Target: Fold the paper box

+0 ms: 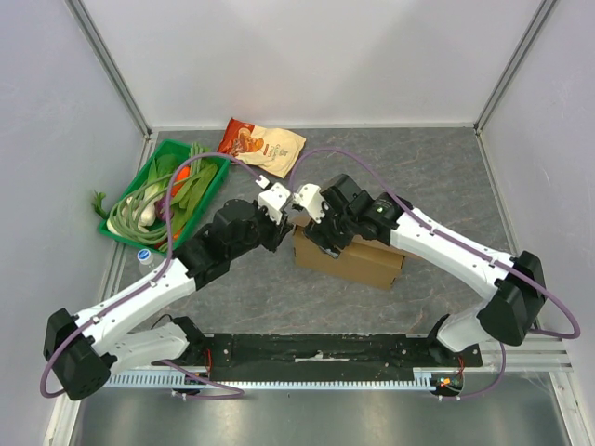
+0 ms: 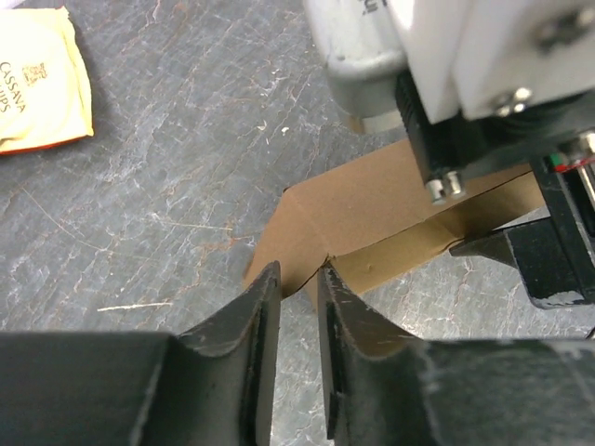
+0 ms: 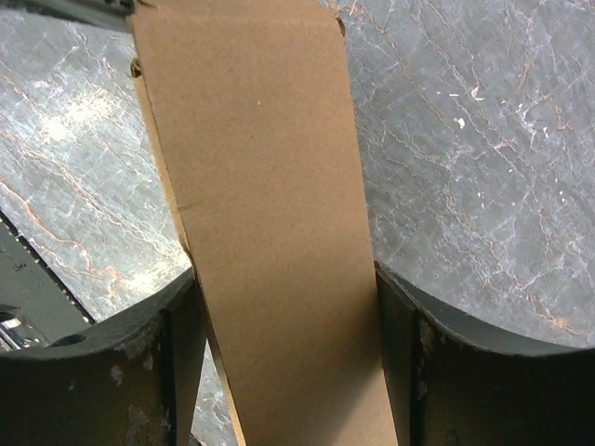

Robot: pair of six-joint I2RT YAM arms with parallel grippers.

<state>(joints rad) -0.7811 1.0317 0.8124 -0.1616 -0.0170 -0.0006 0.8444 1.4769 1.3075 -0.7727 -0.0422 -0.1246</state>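
Crowding Arms Hide Box End

On the bench (image 1: 446, 177), the paper box (image 1: 358, 260) lies with one end hidden under the left arm (image 1: 223, 242) and right arm (image 1: 437, 242). The right fingers (image 3: 409, 353) clamp a cardboard panel (image 3: 270, 232). The left fingers (image 2: 260, 316) stand narrowly apart at a flap corner (image 2: 288, 251), and any pinch is unclear.

paper box (image 1: 358, 260) | plain brown cardboard | rectangular, lying flat | end flap sticking out

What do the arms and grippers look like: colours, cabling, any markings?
Both look alike. The left arm and right arm have white link shells with black joint housings and black bases. A purple cable loops loosely along each arm. The left gripper and right gripper have white bodies and black, lightly scuffed fingers. No readable markings are visible.
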